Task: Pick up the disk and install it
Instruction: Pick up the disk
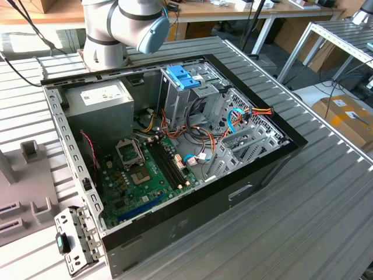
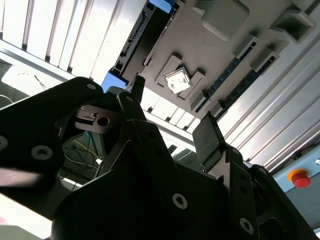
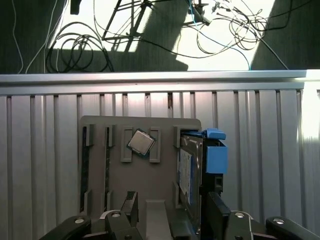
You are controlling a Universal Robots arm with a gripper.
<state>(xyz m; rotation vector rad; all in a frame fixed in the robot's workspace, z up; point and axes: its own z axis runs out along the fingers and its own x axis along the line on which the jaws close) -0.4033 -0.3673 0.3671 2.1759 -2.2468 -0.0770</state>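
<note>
The disk [image 3: 186, 170] stands on edge in a slot of a grey fixture plate [image 3: 140, 185], its white label with blue print facing sideways and a blue side rail [image 3: 215, 155] along it. In the second wrist view the disk [image 2: 142, 37] appears as a dark slab with blue rail ends. My gripper [image 3: 171, 198] hangs open above the plate's near end. One black finger [image 3: 131, 200] is over the plate's middle, the other finger [image 3: 215, 207] just beyond the disk's blue rail. In the second wrist view the gripper [image 2: 171, 102] holds nothing.
A loose processor chip [image 3: 140, 142] lies in a recess on the plate beside the disk. In the exterior view an open computer case [image 1: 175, 146] sits on the slatted metal table [image 1: 303, 210], with a blue drive tray [image 1: 183, 76], power-supply box [image 1: 99, 96] and motherboard [image 1: 145, 175]. Cables lie on the floor [image 3: 75, 52].
</note>
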